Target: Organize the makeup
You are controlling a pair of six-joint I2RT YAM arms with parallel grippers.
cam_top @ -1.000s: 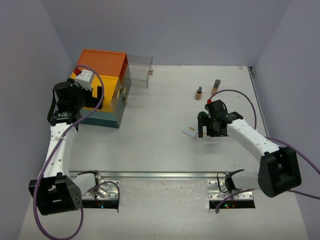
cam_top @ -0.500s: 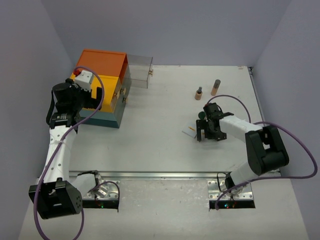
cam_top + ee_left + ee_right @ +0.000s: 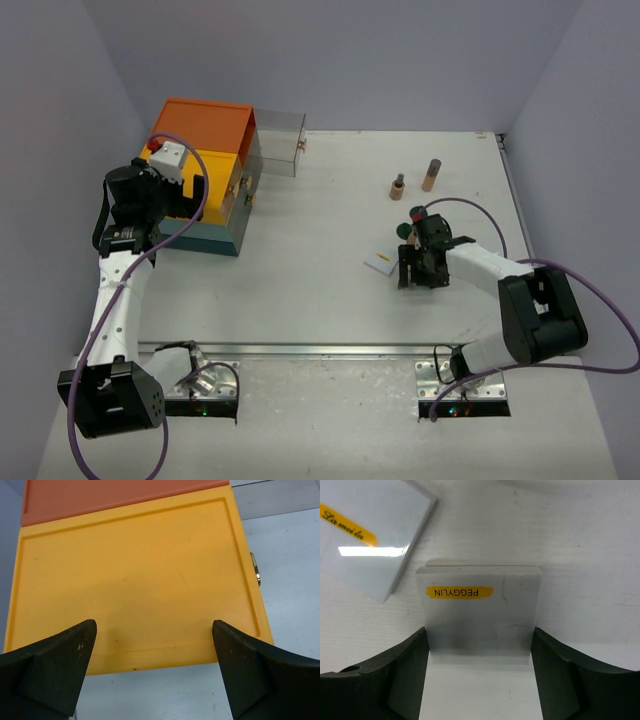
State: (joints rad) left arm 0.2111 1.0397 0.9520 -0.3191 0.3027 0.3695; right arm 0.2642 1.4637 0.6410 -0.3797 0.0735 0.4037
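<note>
Top view, table (image 3: 300,300): two arms reach out from the near edge, left arm to the far left, right arm to the middle right.
Left gripper (image 3: 154,625): spread wide, nothing between the fingers, hanging over the yellow top of the drawer box (image 3: 135,570).
Drawer box: orange, yellow and teal layers, at the far left of the table; a clear drawer (image 3: 277,140) juts out on its right side.
Right gripper (image 3: 479,632): low over the table, fingers pressed against the two side edges of a white packet (image 3: 480,615).
White packet: square, flat, with a yellow label reading PEGGYLIN; it fills the gap between the fingers. Whether it is off the table, I cannot tell.
Second packet (image 3: 365,540): white with a yellow label, lying flat just beside the held one, set at an angle, apart from both fingers.
Tan bottle (image 3: 432,174): upright, well beyond the right gripper, toward the far edge.
Brown bottle (image 3: 398,187): shorter, upright, near the tan bottle on its left.
</note>
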